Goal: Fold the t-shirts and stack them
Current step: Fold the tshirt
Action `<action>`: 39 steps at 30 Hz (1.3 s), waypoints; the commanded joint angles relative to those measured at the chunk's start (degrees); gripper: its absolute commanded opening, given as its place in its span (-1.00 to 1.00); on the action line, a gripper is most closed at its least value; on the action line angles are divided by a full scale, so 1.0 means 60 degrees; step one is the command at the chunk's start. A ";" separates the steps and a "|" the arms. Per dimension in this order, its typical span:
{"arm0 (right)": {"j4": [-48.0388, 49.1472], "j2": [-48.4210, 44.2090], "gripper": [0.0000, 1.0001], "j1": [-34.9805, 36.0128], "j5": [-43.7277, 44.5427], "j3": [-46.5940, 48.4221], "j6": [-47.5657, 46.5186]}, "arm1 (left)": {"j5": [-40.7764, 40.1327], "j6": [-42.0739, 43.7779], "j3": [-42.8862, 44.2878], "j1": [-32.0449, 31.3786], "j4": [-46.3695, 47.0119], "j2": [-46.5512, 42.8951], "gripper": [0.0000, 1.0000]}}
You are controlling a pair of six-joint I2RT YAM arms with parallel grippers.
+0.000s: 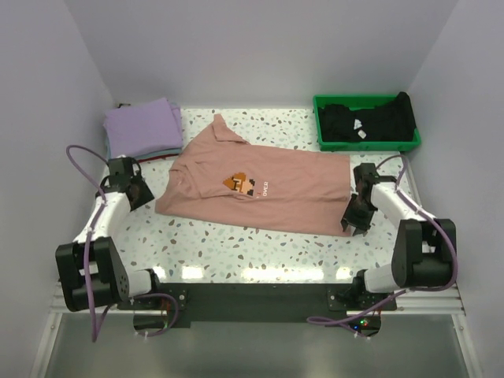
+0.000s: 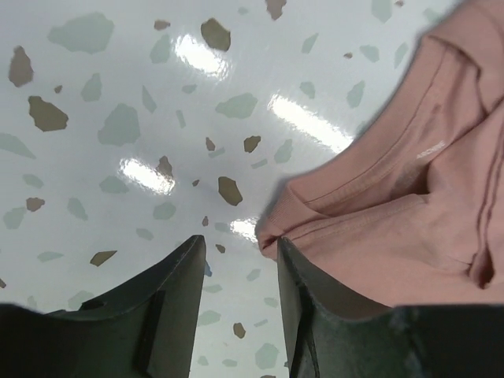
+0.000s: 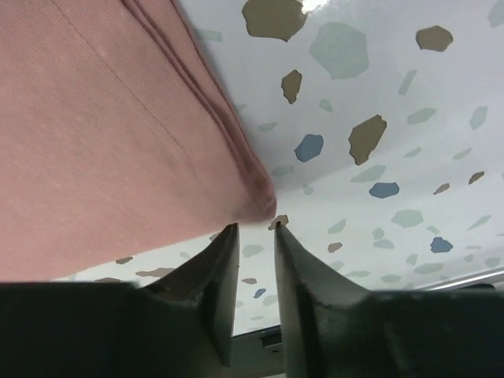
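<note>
The pink shirt (image 1: pixel 260 185) lies spread at the centre of the table (image 1: pixel 236 246). Left gripper (image 2: pixel 240 246): released, empty, beside the shirt's left edge. Right gripper (image 3: pixel 253 230): released, empty, at its right corner.

salmon-pink shirt (image 1: pixel 291 201) with brown-orange print (image 1: pixel 242 183), lavender shirt (image 1: pixel 142 127), black shirt (image 1: pixel 370 120), green tray (image 1: pixel 370 146), speckled white table (image 1: pixel 236 244)

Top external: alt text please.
A salmon-pink t-shirt with a chest print lies flat on a speckled table, the left gripper and right gripper open at its left and right ends. Folded lavender t-shirt far left; black t-shirt in a green tray far right.
</note>
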 commanded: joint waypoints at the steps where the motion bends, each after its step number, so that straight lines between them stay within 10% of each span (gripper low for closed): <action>1: -0.0352 -0.0368 -0.21 -0.0024 0.0325 0.0109 0.0083 | -0.0001 0.0216 0.0782 0.0042 -0.0300 -0.0708 -0.06; 18: 0.0452 -0.0765 0.06 0.2465 -0.0845 0.1252 0.0491 | 0.1744 -0.1190 0.1323 -0.3898 0.1120 -0.0038 -0.10; 39: 0.0878 -0.0603 0.03 0.3419 -0.0847 0.0739 0.0947 | 0.1128 -0.1000 0.1940 -0.4543 0.1397 0.2631 -0.13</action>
